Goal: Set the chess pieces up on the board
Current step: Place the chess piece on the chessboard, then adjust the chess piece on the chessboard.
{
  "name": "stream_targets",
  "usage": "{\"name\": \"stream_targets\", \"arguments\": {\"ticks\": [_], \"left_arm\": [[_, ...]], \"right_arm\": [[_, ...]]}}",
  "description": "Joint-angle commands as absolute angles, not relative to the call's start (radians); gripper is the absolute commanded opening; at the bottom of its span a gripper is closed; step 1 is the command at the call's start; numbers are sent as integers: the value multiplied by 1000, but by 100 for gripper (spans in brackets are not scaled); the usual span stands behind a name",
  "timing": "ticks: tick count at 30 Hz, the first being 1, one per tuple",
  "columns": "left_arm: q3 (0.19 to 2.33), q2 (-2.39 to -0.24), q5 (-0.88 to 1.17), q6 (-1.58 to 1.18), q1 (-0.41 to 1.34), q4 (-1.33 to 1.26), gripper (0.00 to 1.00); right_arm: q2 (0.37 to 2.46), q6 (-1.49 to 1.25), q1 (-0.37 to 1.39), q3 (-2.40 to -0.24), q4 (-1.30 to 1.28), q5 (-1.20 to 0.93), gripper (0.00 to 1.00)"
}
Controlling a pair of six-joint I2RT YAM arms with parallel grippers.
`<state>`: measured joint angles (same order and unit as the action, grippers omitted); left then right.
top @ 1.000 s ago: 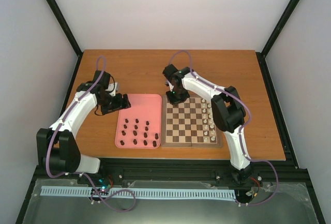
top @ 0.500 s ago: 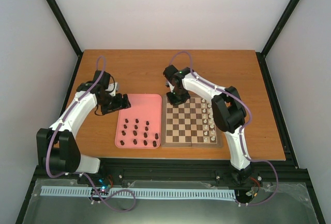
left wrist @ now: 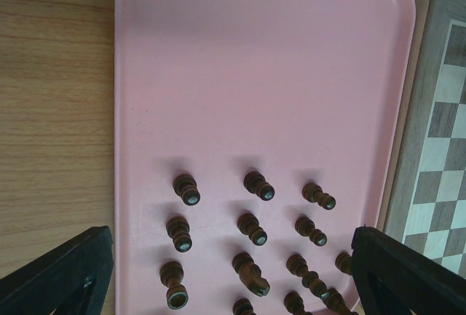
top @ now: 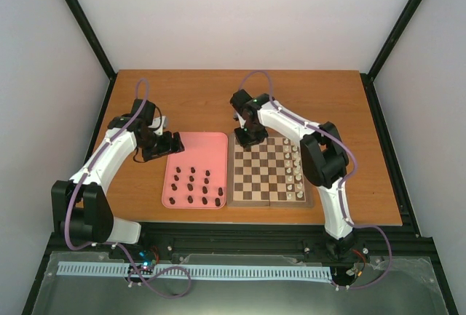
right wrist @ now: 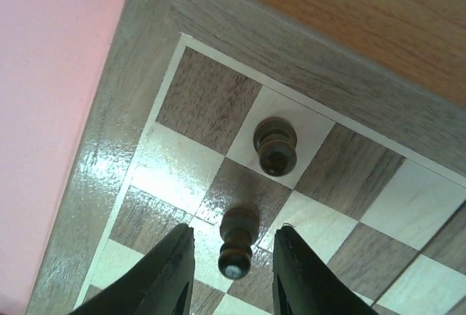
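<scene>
Bases of both arms sit at the bottom edge of the top view, left arm on the left. Just above them lie the pink tray [top: 196,148] and, touching or almost touching its right side, the board [top: 262,184]. Most of the dark chess pieces [top: 193,188] stand in loose rows on the lower half of the tray. The upper half of the tray is bare pink. Cream-white pieces [top: 297,173] line the right-hand columns of the board.

The left gripper [left wrist: 231,238] hovers at the upper left corner of the tray. In its wrist view its fingers [left wrist: 65,275] show at the two lower corners of the frame, spread wide, with nothing between them. The rows of dark pieces lie below and ahead of it.

The right gripper [right wrist: 234,233] hangs over the upper left corner of the board. Its wrist view shows the two fingers [right wrist: 167,275] parted at the bottom of the frame. One dark piece [right wrist: 237,246] stands between them on a dark square, with a sliver of board showing on each side of it, so neither finger clamps it. This square lies diagonal to the corner square. A second dark piece [right wrist: 275,144] stands higher in the frame, on the cream square next to the corner along the board's border. Beyond the border, bare wooden table [right wrist: 364,9] fills the upper right of that frame.
</scene>
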<state>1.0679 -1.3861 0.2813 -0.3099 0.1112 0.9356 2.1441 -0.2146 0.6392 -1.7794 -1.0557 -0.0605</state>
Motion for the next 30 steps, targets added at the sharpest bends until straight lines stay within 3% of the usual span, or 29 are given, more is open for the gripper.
{"name": "stream_targets", "arguments": {"ticks": [1,13,30], "left_arm": [[1099,-1383,289,-308,109,925,100],[1093,-1379,289,-308,110,922,100],[1101,-1380,285,-305,109,932,100]], "right_arm": [[2067,-225,637,-1802,-1059,-47,30],[1943,-258,636,-1619,-1009,-186,39],[2015,-286,634,-1563,-933,-223,40]]}}
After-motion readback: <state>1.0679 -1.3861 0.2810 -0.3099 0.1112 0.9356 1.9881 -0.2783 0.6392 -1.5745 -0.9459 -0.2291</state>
